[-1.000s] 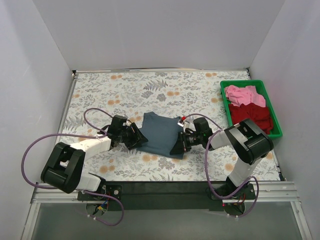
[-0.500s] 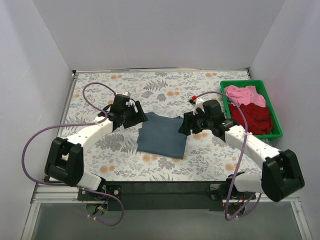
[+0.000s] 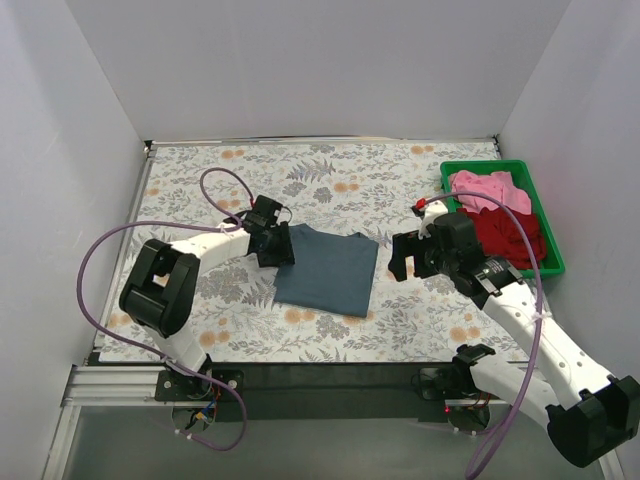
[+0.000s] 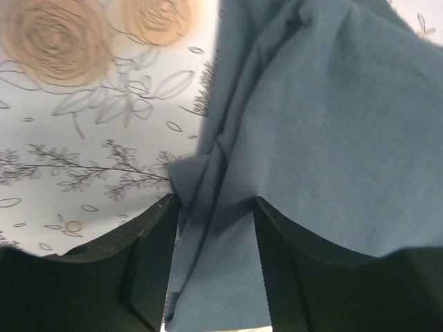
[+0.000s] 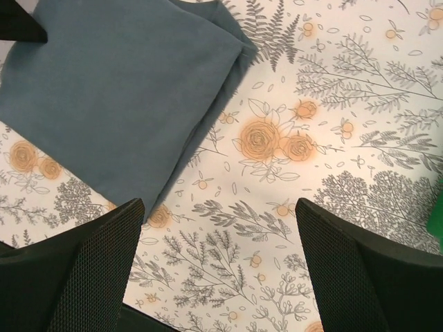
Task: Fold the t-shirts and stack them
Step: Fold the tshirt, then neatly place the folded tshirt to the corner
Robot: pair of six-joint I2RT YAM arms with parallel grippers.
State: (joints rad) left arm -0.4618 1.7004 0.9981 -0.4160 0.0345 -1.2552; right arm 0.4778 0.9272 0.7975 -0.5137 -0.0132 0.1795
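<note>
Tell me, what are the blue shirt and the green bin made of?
The shirt looks like soft, matte cloth, maybe cotton knit: it wrinkles and bunches at its edge. The bin looks like hard, smooth plastic: straight walls, a stiff rim and one even bright colour.

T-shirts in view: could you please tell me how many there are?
3. The blue-grey t-shirt lies folded on the table; the pink t-shirt and the dark red t-shirt sit crumpled in the green bin. Others may be hidden beneath them.
</note>
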